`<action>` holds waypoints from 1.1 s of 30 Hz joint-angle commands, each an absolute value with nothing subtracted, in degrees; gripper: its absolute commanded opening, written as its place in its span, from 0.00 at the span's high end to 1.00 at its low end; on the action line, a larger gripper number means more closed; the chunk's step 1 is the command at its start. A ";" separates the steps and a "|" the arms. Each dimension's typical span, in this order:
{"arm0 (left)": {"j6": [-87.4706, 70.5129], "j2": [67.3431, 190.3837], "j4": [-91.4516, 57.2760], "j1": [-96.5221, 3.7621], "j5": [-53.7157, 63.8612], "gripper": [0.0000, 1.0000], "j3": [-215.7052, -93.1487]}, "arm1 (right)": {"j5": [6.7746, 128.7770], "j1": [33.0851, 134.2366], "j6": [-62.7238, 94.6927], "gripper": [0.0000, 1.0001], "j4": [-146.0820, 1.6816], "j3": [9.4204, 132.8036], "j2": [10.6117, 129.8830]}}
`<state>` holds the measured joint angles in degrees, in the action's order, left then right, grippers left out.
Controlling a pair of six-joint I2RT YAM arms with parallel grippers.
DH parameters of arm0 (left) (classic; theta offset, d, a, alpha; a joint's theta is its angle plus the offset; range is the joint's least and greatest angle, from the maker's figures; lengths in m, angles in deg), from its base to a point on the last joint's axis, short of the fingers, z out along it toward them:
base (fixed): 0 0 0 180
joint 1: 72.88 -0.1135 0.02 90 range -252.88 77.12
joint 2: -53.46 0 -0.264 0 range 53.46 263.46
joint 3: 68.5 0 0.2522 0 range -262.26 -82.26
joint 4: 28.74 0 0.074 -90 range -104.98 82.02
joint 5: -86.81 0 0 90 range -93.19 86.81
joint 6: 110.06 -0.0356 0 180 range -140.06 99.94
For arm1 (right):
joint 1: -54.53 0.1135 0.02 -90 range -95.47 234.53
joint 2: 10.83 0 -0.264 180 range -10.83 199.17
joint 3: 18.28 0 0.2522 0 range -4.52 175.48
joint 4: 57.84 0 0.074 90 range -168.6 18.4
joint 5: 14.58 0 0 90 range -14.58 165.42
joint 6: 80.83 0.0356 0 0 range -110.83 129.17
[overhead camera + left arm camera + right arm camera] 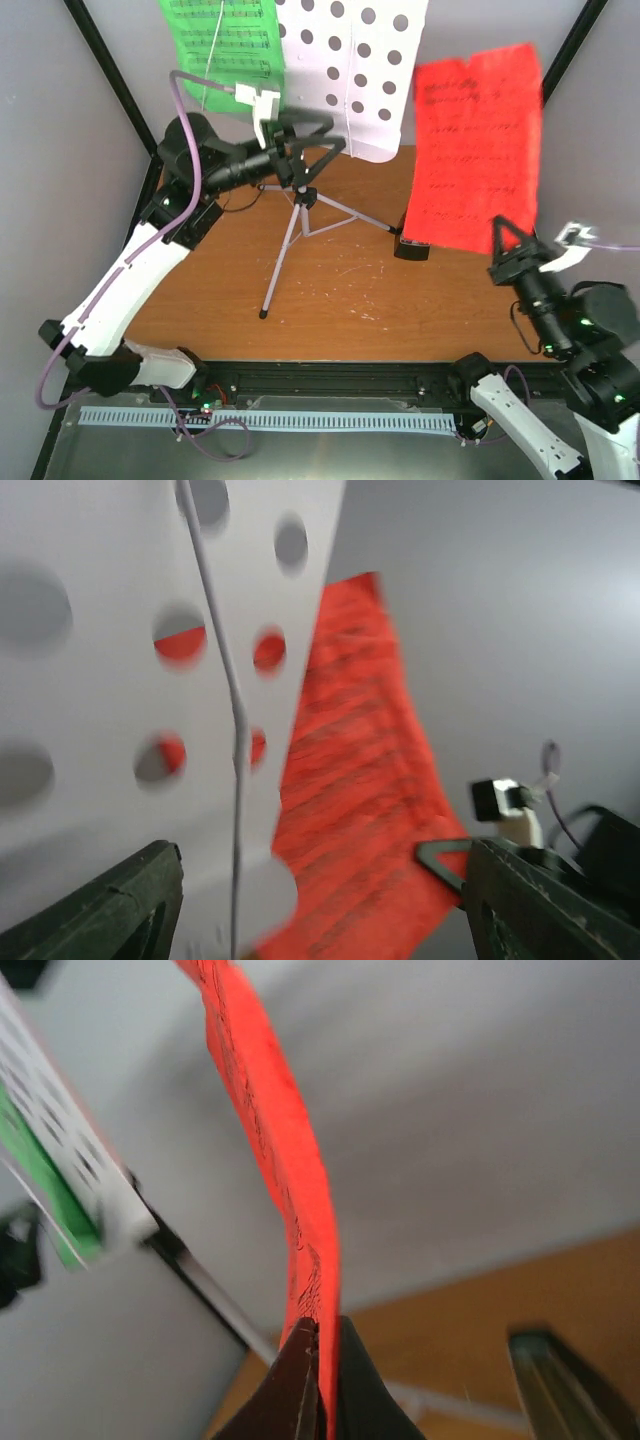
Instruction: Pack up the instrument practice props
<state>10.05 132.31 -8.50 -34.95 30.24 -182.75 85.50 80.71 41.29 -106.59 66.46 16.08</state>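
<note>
The music stand's pale perforated desk (350, 70) stands high at the back on thin silver tripod legs (285, 250). A green music sheet (225, 40) lies on the desk's left part. My left gripper (310, 140) is open, its jaws wide apart at the desk's lower edge; in the left wrist view (320, 910) the desk (100, 680) fills the space ahead. My right gripper (503, 243) is shut on the bottom edge of the red music sheet (475, 150), holding it upright in the air (322, 1360). The black metronome (412, 247) sits on the table, partly hidden behind the red sheet.
The brown table (380, 310) lies inside a black frame with grey walls. A white slotted cable duct (270, 418) runs along the near edge between the arm bases. The stand's legs spread across the table's middle.
</note>
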 commanded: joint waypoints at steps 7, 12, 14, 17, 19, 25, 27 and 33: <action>14.30 115.24 -22.45 -34.65 38.75 0.20 -146.26 | 58.06 81.08 62.13 0.97 -111.51 28.07 5.66; 18.29 109.82 -22.99 -34.65 36.54 0.20 -133.01 | 52.53 81.07 65.58 0.97 -110.79 13.38 0.62; 17.42 107.51 -19.49 -34.65 32.42 0.20 -129.20 | 51.35 81.07 66.02 0.97 -111.96 9.92 -0.32; 16.42 105.96 -15.38 -34.97 27.65 0.12 -125.48 | 51.36 81.08 66.53 0.97 -112.62 5.90 -0.30; 15.70 106.24 -14.66 -36.08 27.35 0.07 -123.33 | 52.93 81.07 66.68 0.97 -111.89 4.28 0.20; 14.56 109.23 -14.08 -43.59 30.50 0.04 -119.83 | 52.21 81.07 67.40 0.97 -100.43 1.08 8.01; 12.69 109.28 -12.70 -44.25 29.11 0.03 -120.58 | 52.70 81.08 65.84 0.97 -97.92 2.28 12.07; 10.19 111.36 -9.01 -47.63 20.58 0.01 -122.19 | 54.18 81.03 58.81 0.97 -90.71 7.42 24.15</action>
